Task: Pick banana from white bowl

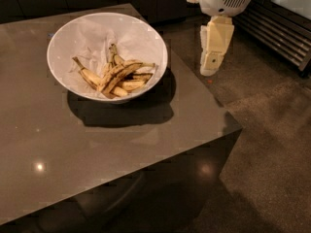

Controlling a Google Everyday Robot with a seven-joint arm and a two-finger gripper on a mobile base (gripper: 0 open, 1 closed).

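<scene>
The white bowl (151, 43) stands on the far part of a dark table, lined with crumpled white paper. Several overripe bananas lie piled in its front half. The banana (121, 74), long and yellow with heavy brown-black streaks, lies diagonally on top of the pile. My gripper (210, 70) hangs pointing down from the cream arm, to the right of the bowl and past the table's right edge, above the floor. It holds nothing and is clear of the bowl.
The dark glossy table (97, 144) has its right edge and front-right corner (238, 126) close below the gripper. A speckled floor (272, 154) lies to the right. A slatted metal grille (282, 30) stands at the back right, dark cabinets behind.
</scene>
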